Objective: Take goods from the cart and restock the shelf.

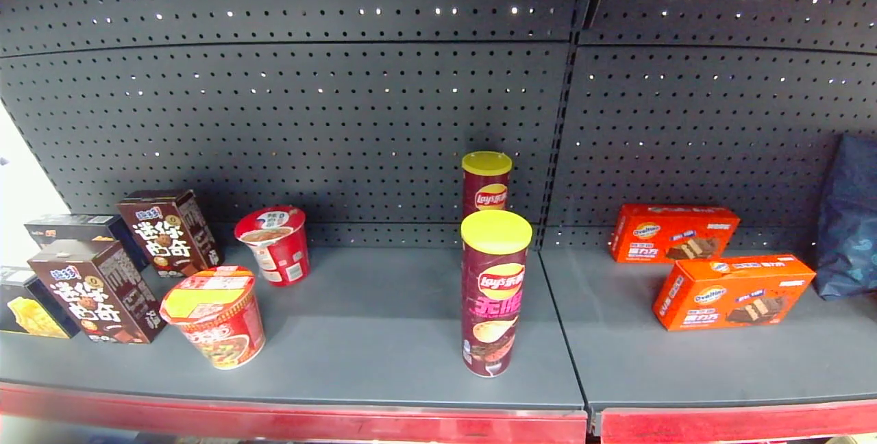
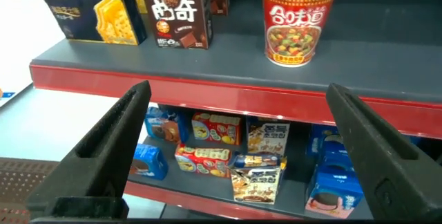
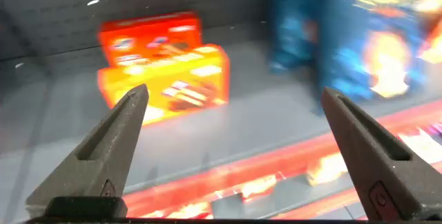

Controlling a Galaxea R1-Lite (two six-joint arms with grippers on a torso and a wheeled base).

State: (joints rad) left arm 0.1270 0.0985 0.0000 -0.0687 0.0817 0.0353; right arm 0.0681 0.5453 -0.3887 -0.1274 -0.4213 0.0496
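Note:
The grey shelf [image 1: 384,334] with a red front edge carries goods. Two tall crisp cans with yellow lids [image 1: 493,293] stand one behind the other in the middle. To the left stand two red noodle cups [image 1: 216,317] and dark cookie boxes [image 1: 103,290]. Two orange boxes [image 1: 730,292] lie on the right section. My left gripper [image 2: 238,148] is open and holds nothing, in front of the shelf's red edge below a noodle cup [image 2: 298,18]. My right gripper [image 3: 235,148] is open and holds nothing, facing the orange boxes [image 3: 162,75].
A dark blue bag [image 1: 849,225] stands at the far right of the shelf; blue bags [image 3: 345,37] also face my right gripper. A lower shelf holds several small packs [image 2: 235,158]. Bare shelf lies between the noodle cups and the cans.

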